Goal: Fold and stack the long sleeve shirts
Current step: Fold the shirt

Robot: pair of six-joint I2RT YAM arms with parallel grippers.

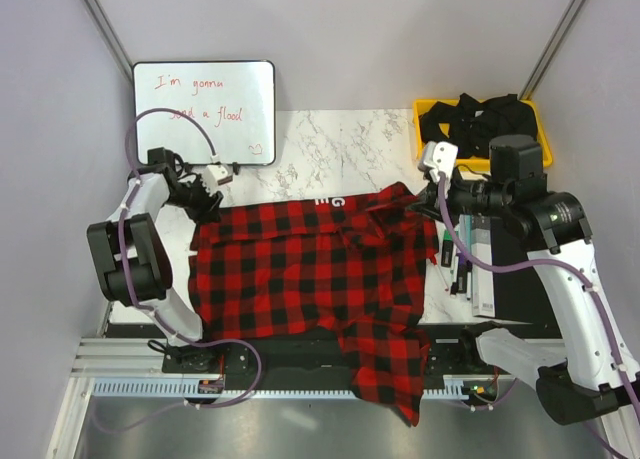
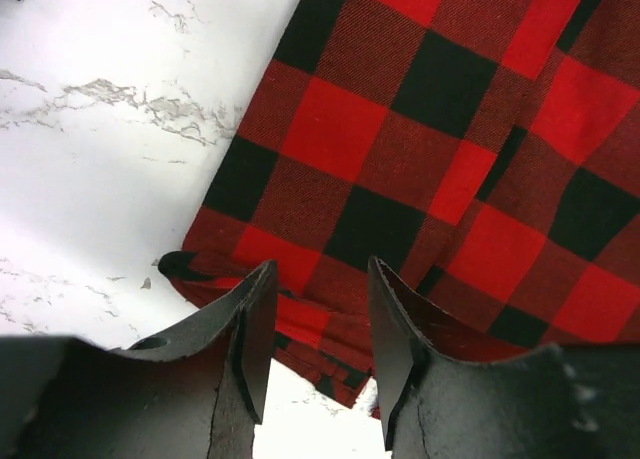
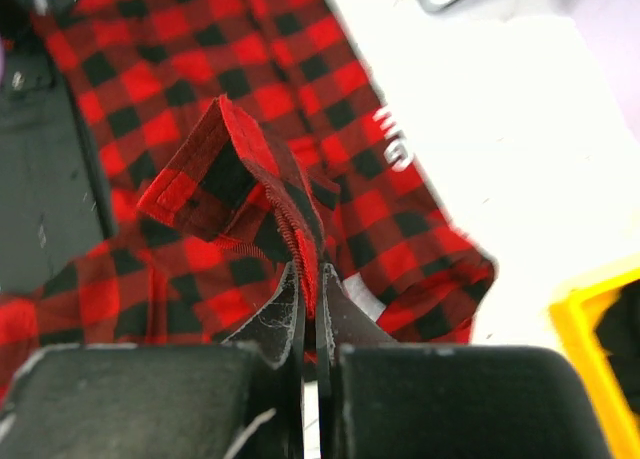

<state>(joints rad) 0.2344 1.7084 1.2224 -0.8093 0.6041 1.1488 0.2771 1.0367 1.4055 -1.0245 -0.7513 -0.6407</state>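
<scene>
One red-and-black buffalo-check flannel shirt (image 1: 310, 269) lies spread on the marble table, one sleeve hanging over the near edge (image 1: 395, 374). My left gripper (image 1: 208, 205) is open at the shirt's far left corner; in the left wrist view its fingers (image 2: 255, 329) straddle the cloth's folded edge (image 2: 330, 319) without closing on it. My right gripper (image 1: 425, 204) is shut on the shirt's far right edge and holds it lifted; in the right wrist view (image 3: 310, 279) a fold of flannel (image 3: 230, 174) stands up from between the jaws.
A whiteboard (image 1: 204, 111) with red writing leans at the back left. A yellow bin (image 1: 535, 124) with black cloth sits at the back right. Pens and a ruler (image 1: 470, 264) lie right of the shirt beside a black mat (image 1: 525, 279).
</scene>
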